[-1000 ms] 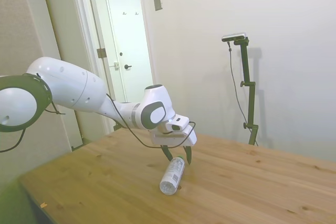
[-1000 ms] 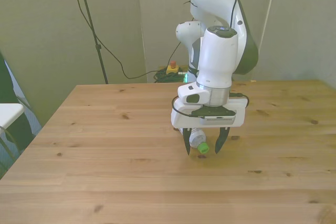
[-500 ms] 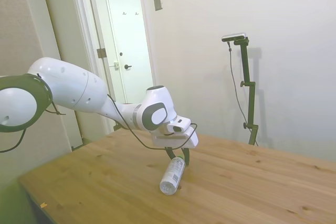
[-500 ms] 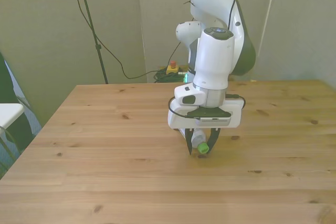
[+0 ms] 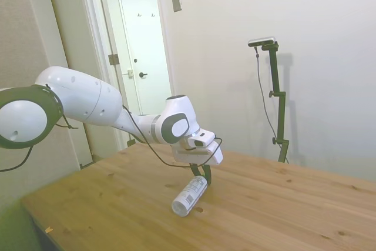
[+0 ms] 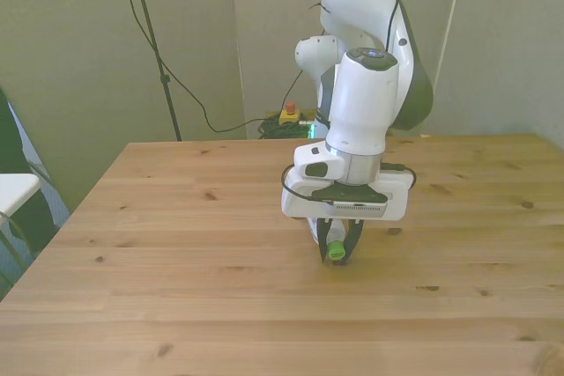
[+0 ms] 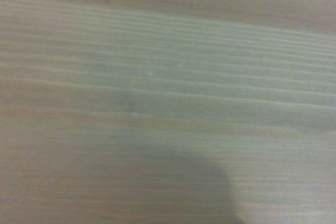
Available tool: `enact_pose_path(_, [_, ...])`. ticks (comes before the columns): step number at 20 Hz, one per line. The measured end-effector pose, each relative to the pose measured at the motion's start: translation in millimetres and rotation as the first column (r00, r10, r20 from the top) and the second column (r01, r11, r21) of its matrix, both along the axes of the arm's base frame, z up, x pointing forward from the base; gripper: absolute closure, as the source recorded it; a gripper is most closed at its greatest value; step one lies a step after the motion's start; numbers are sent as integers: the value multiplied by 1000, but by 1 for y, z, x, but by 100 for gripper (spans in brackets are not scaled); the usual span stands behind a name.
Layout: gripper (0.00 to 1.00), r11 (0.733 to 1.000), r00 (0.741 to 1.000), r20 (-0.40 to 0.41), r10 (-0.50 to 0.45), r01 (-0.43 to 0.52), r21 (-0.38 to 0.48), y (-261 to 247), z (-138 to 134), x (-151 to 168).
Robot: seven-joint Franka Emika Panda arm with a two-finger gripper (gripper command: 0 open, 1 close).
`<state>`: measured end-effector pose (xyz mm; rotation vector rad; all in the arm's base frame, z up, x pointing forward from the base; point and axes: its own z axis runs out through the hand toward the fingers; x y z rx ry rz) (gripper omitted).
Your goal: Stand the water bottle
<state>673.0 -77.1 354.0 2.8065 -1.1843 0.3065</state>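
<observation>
From the side, the white Franka arm reaches in over the light wooden table point(image 5: 282, 204) and its two-finger gripper point(image 5: 201, 174) points down near the table's middle. The small clear plastic water bottle with a white printed label point(image 5: 189, 195) lies tilted: its neck end is up between the dark fingers point(image 5: 207, 173), while its base end sits lower, toward the camera, apparently touching the boards. The green cap is hidden behind the fingers here. The fingers stand close together on the bottle's neck end, so the gripper is clenched on the bottle.

The front view shows what the side view hides: the green screw cap point(image 6: 337, 253) peeks out between the fingertips, facing the camera, just below the white gripper body. Most of the bottle's clear body is hidden behind the gripper in this view, with only a small pale patch showing above the cap. The fingers press in on either side of the cap end, with no gap visible.

The wrist view shows only blurred wood grain with a soft dark shadow across part of it; the bottle does not appear.
</observation>
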Motion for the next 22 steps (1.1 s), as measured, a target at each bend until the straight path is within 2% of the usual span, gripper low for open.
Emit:
enact_pose_path(2, [100,999,999,10,-47,47,6,1,5,3])
enact_pose_path(5, [100,989,987,69,-145,143,25,-2,29,9])
enact_pose_path(9, [100,963,939,213,-270,266,52,-16,88,6])
enact_pose_path(11, [100,945,902,288,-321,324,38,-23,112,1])
enact_pose_path(14, [100,915,839,396,-373,403,9,-28,128,-5])
enact_pose_path(17, [100,882,768,504,-396,471,-24,-31,131,-8])
enact_pose_path(18, [100,855,720,559,-411,518,-37,-32,131,-9])
enact_pose_path(20, [100,832,682,616,-395,550,-76,-28,129,-10])
enact_pose_path(22, [100,821,647,666,-371,564,-90,-15,125,-9])
